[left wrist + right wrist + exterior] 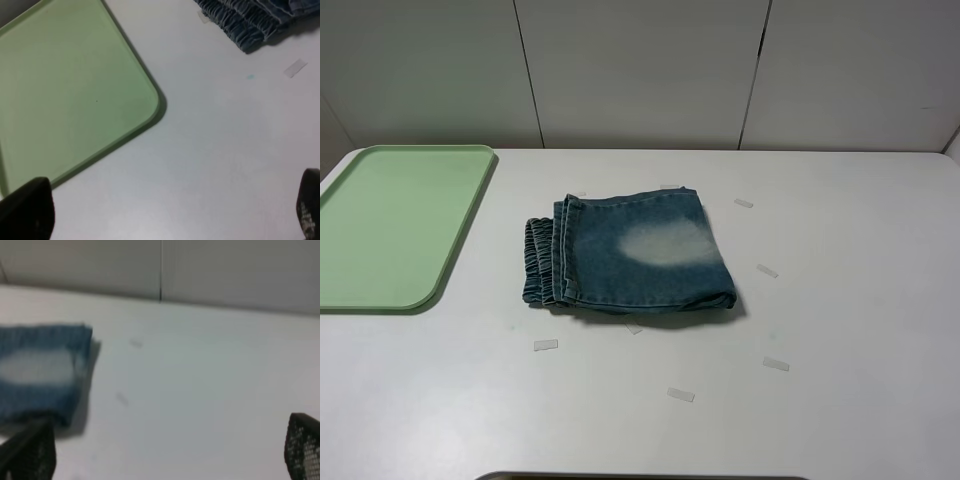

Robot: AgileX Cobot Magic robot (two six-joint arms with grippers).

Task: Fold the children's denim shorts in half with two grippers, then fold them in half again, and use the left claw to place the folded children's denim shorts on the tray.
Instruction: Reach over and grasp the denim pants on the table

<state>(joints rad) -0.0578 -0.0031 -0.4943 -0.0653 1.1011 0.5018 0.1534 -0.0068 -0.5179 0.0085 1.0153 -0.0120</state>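
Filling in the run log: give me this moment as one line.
denim shorts: folded, on table, apart from tray | left gripper: open, holding nothing | right gripper: open, holding nothing

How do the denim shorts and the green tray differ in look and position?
The shorts are faded blue denim, folded in layers; the tray is plain light green and flat. The shorts lie near the middle; the tray sits at the left side. Both rest on the white table, apart.
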